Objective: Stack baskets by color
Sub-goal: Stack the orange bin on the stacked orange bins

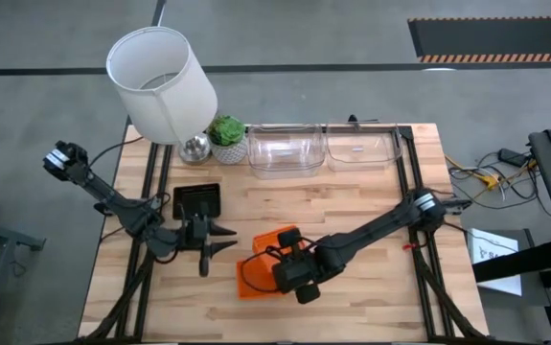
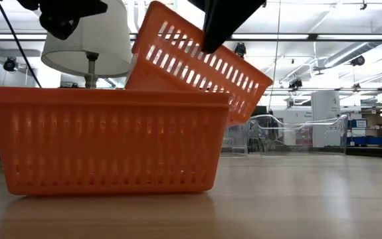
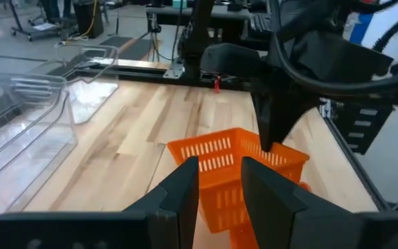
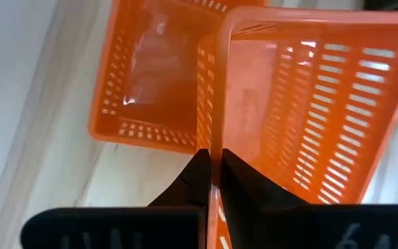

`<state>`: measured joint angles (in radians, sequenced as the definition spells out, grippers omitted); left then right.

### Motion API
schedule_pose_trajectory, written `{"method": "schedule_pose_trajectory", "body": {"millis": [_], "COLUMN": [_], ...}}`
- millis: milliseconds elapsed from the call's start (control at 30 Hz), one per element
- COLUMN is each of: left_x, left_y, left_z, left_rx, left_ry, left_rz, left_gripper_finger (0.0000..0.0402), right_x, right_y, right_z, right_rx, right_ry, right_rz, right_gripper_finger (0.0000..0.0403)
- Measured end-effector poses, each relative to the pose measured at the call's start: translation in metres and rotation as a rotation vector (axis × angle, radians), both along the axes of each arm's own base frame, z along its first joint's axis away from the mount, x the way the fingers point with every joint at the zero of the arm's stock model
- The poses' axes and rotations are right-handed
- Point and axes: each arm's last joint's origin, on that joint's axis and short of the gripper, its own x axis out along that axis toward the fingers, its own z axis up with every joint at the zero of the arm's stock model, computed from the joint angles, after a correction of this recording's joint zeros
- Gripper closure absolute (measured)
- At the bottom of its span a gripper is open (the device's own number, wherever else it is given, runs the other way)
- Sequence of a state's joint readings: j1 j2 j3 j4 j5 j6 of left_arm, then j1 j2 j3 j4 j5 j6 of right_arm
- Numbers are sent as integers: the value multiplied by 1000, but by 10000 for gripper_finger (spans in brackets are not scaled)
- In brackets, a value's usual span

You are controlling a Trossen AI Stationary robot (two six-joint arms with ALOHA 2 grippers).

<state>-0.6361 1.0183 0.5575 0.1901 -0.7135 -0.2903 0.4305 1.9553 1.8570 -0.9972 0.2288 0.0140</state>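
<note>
Near the table's front edge the right end effector (image 4: 212, 176), clamped on a tilted orange basket's (image 2: 197, 63) rim, holds it over another orange basket (image 2: 107, 143), unnested; the left end effector (image 1: 219, 240) waits apart, black basket (image 1: 196, 200) and clear baskets (image 1: 285, 150) farther back unstacked.

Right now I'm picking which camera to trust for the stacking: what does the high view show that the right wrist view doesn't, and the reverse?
Only the high view: the black basket by the left gripper, two clear baskets at the table's far edge, the lampshade and plant.

Only the right wrist view: the right gripper's fingers shut on the wall of a tilted orange basket.

Both: that lifted basket over another orange basket on the table.
</note>
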Motion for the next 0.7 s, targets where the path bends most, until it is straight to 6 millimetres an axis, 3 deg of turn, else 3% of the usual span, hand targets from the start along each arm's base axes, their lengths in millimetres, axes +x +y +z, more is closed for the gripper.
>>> {"method": "schedule_pose_trajectory", "body": {"millis": [367, 567, 700], "left_x": [6, 11, 20], "left_y": [-11, -22, -34], "left_z": [-3, -5, -1], "left_rx": [93, 131, 209], "left_ry": [-22, -11, 2], "left_rz": [-48, -96, -192], "left_gripper_finger": [309, 308, 291], "right_x": [24, 25, 24], "right_y": [13, 13, 15], "right_z": [-1, 9, 11], "right_rx": [-43, -45, -58], "right_ry": [57, 51, 52], "right_rz": [51, 40, 60], "right_gripper_finger": [386, 359, 367]}}
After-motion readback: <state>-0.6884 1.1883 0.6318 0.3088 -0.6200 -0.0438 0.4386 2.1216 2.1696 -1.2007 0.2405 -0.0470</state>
